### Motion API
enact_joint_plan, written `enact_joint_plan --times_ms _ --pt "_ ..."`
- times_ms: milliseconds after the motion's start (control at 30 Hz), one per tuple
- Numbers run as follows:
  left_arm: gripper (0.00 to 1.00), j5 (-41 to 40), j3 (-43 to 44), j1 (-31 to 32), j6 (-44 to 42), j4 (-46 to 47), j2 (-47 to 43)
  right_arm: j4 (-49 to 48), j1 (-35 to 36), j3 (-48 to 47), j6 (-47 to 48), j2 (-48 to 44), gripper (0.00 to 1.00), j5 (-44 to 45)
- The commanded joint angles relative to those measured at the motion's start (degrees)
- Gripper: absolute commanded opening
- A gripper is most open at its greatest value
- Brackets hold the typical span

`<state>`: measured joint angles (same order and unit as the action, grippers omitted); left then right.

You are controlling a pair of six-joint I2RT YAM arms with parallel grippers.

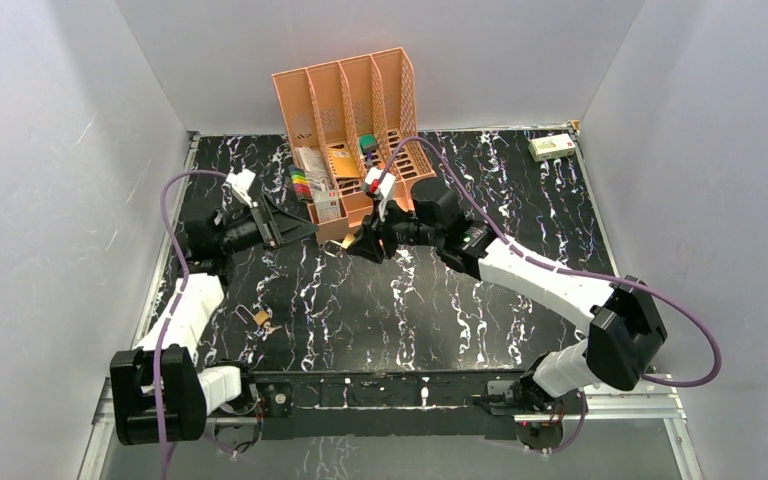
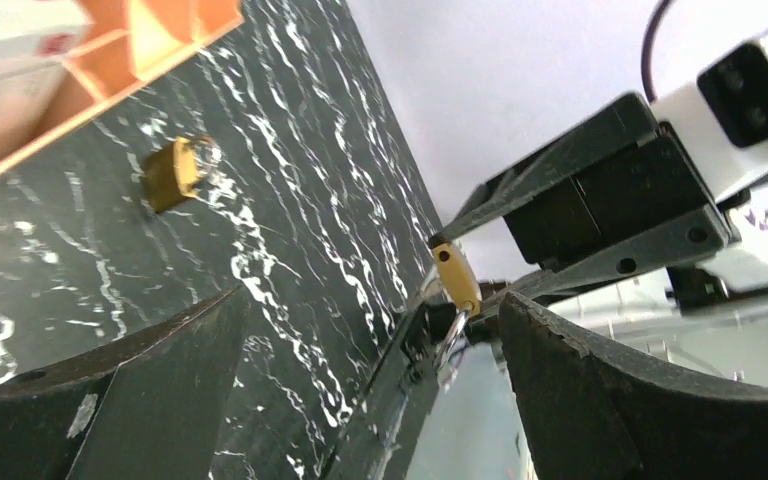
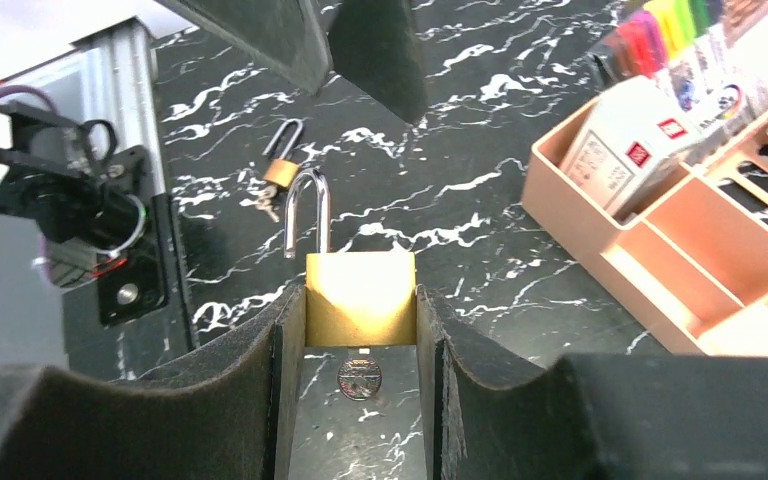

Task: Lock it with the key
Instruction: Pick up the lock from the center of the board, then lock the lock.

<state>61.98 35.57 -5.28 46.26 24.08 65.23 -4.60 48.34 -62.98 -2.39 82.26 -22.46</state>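
Your right gripper clamps 1 brass padlock, its shackle open. Your left gripper stands wide and empty. The key is already in the held padlock; a 2nd padlock lies on the table, well apart from both grippers. Turning the key remains.

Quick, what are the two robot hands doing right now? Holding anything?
Left gripper: open, holding nothing.
Right gripper: closed on the small brass padlock with an open silver shackle.
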Motion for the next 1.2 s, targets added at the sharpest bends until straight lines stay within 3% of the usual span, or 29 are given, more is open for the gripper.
enact_joint_plan --times_ms 0,267,533,733,933,1167 --pt "0.93 4.84 3.41 4.32 -1.06 3.42 -1.85 0.11 0.09 0.32 -1.12 -2.11 0.24 -4.80" --pt "0.77 4.73 5.97 9.10 -4.18 -1.58 -1.32 -2.17 -0.43 3.37 -2.63 -4.92 0.24 -4.64" --pt "0.79 3.47 7.88 11.72 -8.56 -10.18 0.81 -2.52 -0.65 4.49 -2.81 -7.64 0.24 -3.70" --pt "0.73 5.63 6.83 14.58 -5.07 -4.54 1.88 -2.82 -0.86 4.80 -2.70 -7.72 0.24 -2.77" --pt "0.56 6.44 7.74 15.54 -6.32 -5.92 2.77 -3.09 -1.29 4.51 -2.70 -7.66 0.24 -2.33" --pt "0.48 9.00 6.81 15.71 -4.52 -2.83 3.12 -2.48 -1.79 4.32 -2.22 -7.79 0.25 -1.98"
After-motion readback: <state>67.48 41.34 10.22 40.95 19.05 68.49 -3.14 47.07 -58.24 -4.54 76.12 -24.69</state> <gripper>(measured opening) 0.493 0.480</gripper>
